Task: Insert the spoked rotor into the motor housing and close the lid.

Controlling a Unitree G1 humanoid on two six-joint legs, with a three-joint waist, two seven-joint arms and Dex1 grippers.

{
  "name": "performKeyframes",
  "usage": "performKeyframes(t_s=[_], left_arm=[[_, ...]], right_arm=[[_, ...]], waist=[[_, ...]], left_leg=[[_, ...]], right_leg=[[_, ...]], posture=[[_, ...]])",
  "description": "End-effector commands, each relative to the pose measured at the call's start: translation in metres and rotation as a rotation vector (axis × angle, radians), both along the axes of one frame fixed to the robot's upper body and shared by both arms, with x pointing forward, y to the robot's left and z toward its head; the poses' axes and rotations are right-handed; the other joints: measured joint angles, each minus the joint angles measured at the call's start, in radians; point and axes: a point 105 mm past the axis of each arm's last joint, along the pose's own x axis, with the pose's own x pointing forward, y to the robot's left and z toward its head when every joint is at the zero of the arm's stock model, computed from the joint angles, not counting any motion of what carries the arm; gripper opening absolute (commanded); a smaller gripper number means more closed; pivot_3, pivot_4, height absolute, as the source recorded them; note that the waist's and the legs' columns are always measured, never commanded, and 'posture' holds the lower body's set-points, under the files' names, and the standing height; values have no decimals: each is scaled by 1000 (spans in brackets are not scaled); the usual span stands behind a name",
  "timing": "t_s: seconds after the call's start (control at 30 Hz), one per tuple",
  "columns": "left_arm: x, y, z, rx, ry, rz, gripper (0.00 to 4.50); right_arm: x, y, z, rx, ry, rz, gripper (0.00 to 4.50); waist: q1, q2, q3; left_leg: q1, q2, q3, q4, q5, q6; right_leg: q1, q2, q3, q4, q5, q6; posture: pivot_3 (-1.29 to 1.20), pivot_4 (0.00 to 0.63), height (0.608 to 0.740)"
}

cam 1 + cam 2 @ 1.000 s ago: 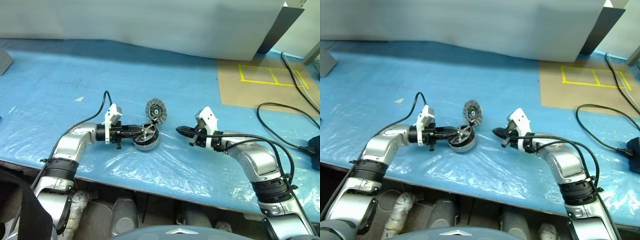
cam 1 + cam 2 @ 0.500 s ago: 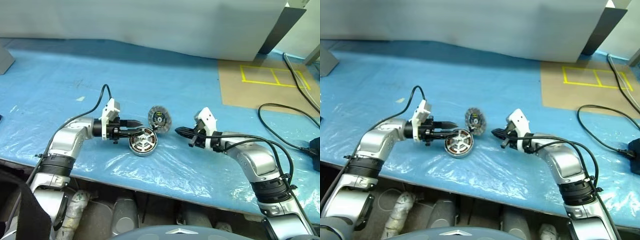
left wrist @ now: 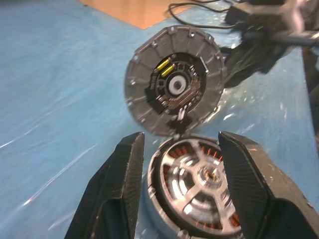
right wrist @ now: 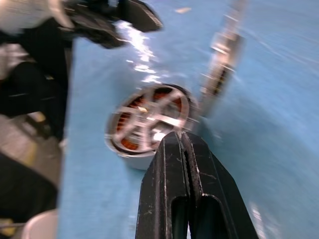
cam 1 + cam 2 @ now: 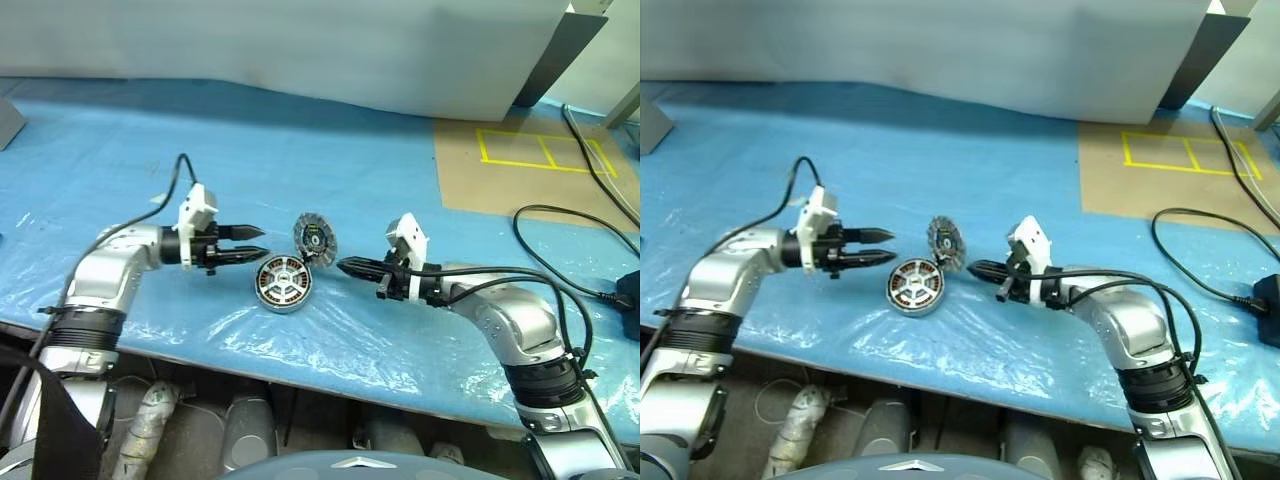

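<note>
surface: table under blue plastic sheet | on it: motor housing, spoked rotor seated inside; lid upright at its rim; brown board; black cable

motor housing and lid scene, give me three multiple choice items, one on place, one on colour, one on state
1. Where is the spoked rotor?
A. seated in the motor housing
B. lying apart on the blue sheet
C. held in the right tool

2. What colour are the windings that show between the spokes?
A. green
B. copper-orange
C. white

3. How does the lid stand?
A. flat, closed on the housing
B. tilted up on edge beside the housing
C. held in the left tool

Answers:
1 A, in the left wrist view the silver spokes sit inside the housing's rim.
2 B, orange coils show around the hub there.
3 B, the ribbed disc stands open at the housing's far edge; the left tool is open and empty, and the right tool is shut on nothing.
</note>
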Motion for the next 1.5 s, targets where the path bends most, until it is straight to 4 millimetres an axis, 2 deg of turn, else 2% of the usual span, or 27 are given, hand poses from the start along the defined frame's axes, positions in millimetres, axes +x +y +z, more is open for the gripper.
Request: performKeyframes(t_s=[0.03, 0.1, 0.17, 0.3, 0.37, 0.5, 0.63, 0.77, 0.87, 0.9, 0.97, 1.17, 1.23, 1.3, 1.4, 1.47, 1.5], left_arm=[[4, 13, 2, -44, 13, 103, 2462], [1, 17, -2, -33, 27, 124, 2462], [-10, 18, -12, 5, 42, 113, 2462], [-23, 18, -19, 3, 75, 117, 2462], [-27, 18, -19, 6, 77, 117, 2462], [-33, 15, -18, 6, 80, 116, 2462], [-34, 13, -19, 6, 77, 132, 2462], [-36, 10, -21, 0, 83, 133, 2462], [-32, 6, -19, -22, 79, 139, 2462], [-32, 5, -19, -26, 78, 137, 2462], [-30, 4, -19, -26, 75, 139, 2462], [-25, 5, -19, -18, 64, 144, 2462], [-25, 4, -19, -25, 68, 140, 2462], [-25, 3, -20, -23, 66, 136, 2462], [-26, 1, -20, -27, 69, 130, 2462], [-26, 0, -20, -28, 70, 127, 2462], [-25, -1, -21, -28, 71, 126, 2462]], right_arm=[[-23, 10, 9, 0, -6, 145, 0], [-26, 16, 12, 13, 2, 180, 0], [-24, 28, 8, 24, 27, 205, 0], [-7, 70, -1, 73, 42, 196, 0], [-2, 84, -1, 88, 33, 184, 0], [2, 106, -22, 34, -20, 157, 0], [2, 108, -12, 109, -24, 131, 0], [19, 109, -2, 129, -104, 30, 0], [18, 113, 8, 148, -146, 39, 0], [17, 116, 6, 120, -158, 50, 0], [16, 119, -18, -70, -230, 74, 0], [29, 101, -47, -261, -283, 52, 0], [28, 99, -40, -204, -260, 46, 0], [23, 99, -25, -82, -213, 53, 0], [24, 98, 15, 160, -134, 32, 0], [31, 98, 25, 195, -147, -10, 0], [32, 100, 23, 164, -171, -8, 0]], waist=[[4, 0, 0], [3, 0, 0], [-3, 0, 0], [-18, 0, 0], [-19, 0, 0], [-16, 0, 0], [-16, 0, 0], [-25, 0, 0], [-27, 0, 0], [-27, 0, 0], [-27, 0, 0], [-27, -1, 0], [-26, -1, 0], [-24, -1, 0], [-26, 0, 0], [-29, 0, 0], [-30, 0, 0]], left_leg=[[0, 0, 0, 0, 0, 0], [0, 0, -1, 0, 0, 0], [1, 1, -1, 0, 0, 0], [3, 1, 0, 0, 0, 0], [2, 1, 0, 0, 0, 0], [1, 0, 0, 1, 0, 0], [0, 0, 0, 1, 0, 0], [1, 1, 0, 1, 0, 0], [1, 0, 0, 1, 0, 0], [1, 0, 0, 1, 0, 0], [1, 0, 0, 1, 0, 0], [2, 0, -1, 0, 0, -1], [4, 0, -1, 0, 0, -1], [6, 0, -1, 0, 0, 0], [7, 0, -1, 1, 0, 0], [7, 1, -1, 1, 0, 0], [8, 1, 0, 1, 0, 0]], right_leg=[[1, 0, 0, 0, 0, 0], [1, 0, -1, 0, -1, -1], [1, 0, -1, 0, -1, -2], [1, 1, 0, 2, -1, -2], [0, 1, 0, 2, -1, -2], [1, -1, 0, 0, -1, -2], [1, -1, -1, 0, -1, -2], [1, 0, -1, 1, -1, -2], [1, 0, 0, 1, -1, -2], [1, 0, 0, 1, -1, -2], [1, 0, 0, 0, -1, -2], [2, 0, 0, 0, 1, 2], [4, 0, 0, 0, 1, 2], [7, 0, 0, 0, 0, 0], [7, 0, 0, 0, -1, -1], [7, 0, 0, 0, -1, -2], [7, 1, 1, 1, -1, -2]], posture=[[0, 150, 740], [0, 150, 740], [0, 150, 740], [0, 150, 740], [0, 150, 740], [0, 150, 740], [0, 150, 740], [0, 150, 740], [0, 150, 740], [0, 150, 740], [0, 150, 740], [0, 150, 740], [0, 150, 740], [0, 150, 740], [0, 150, 740], [0, 150, 740], [0, 150, 740]])
